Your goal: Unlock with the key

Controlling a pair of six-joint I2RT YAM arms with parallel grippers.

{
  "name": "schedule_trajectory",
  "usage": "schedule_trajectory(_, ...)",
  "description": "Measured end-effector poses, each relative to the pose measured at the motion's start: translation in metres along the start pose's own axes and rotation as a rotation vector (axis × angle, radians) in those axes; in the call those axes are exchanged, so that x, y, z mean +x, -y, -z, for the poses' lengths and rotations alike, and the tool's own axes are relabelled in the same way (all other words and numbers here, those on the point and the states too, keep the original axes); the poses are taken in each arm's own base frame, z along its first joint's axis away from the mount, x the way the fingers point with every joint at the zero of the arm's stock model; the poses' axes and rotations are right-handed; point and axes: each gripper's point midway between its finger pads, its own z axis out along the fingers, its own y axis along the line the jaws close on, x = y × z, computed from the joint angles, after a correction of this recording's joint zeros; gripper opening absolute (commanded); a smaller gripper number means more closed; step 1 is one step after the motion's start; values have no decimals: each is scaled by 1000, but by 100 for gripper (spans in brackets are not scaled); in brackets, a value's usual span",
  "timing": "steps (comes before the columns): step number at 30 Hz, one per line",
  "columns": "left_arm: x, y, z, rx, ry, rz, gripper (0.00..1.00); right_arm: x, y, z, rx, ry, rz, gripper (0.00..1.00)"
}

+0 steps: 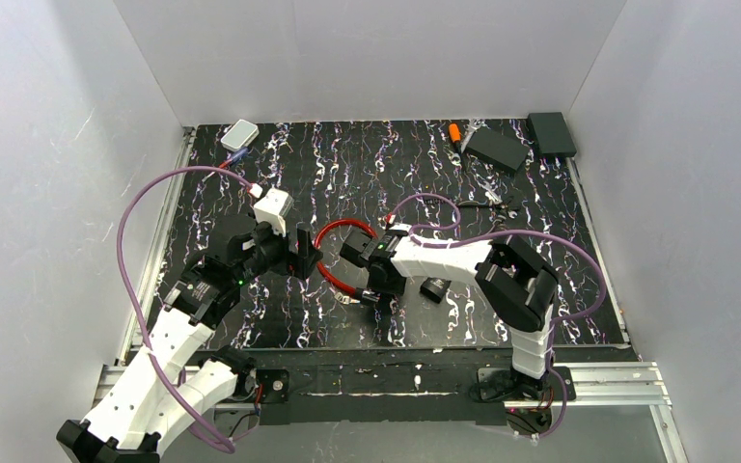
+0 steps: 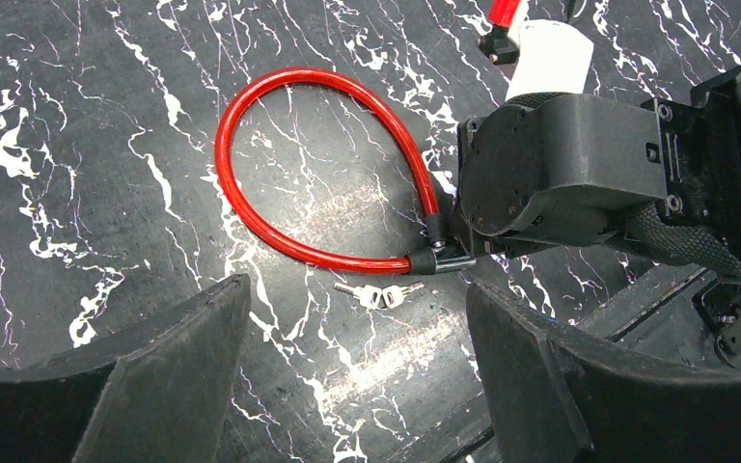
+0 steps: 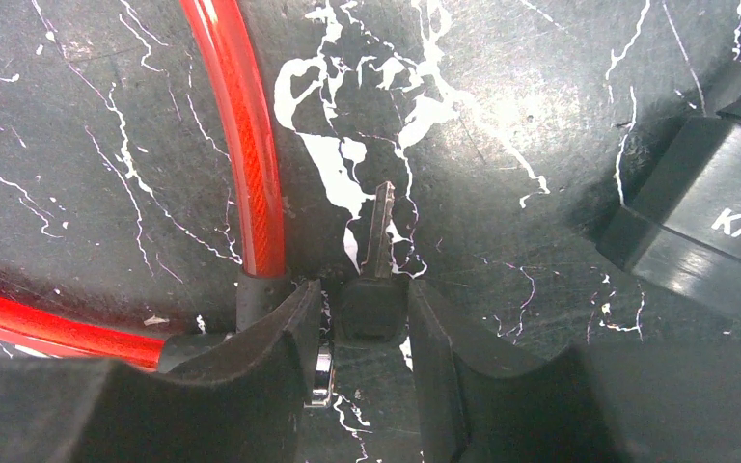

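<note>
A red cable lock lies looped on the black marbled table, its black and chrome lock end beside my right gripper. It also shows in the top view. A key with a black head lies flat, blade pointing away. My right gripper straddles that head, jaws narrowly apart; the right finger touches it and a small gap shows at the left finger. Two silver keys lie just below the lock end. My left gripper is open and empty, hovering near them.
A black box with white lettering sits right of the key, also in the top view. At the back are a white box, an orange tool and two black boxes.
</note>
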Motion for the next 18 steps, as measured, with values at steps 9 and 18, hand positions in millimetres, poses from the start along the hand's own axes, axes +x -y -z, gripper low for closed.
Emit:
schedule_trajectory(9,1,-1,-2,-4,-7,1,80,0,1,-1,2,4,1,38)
schedule_trajectory(18,2,-1,-2,-5,-11,2,80,0,1,-1,0,8,1,14)
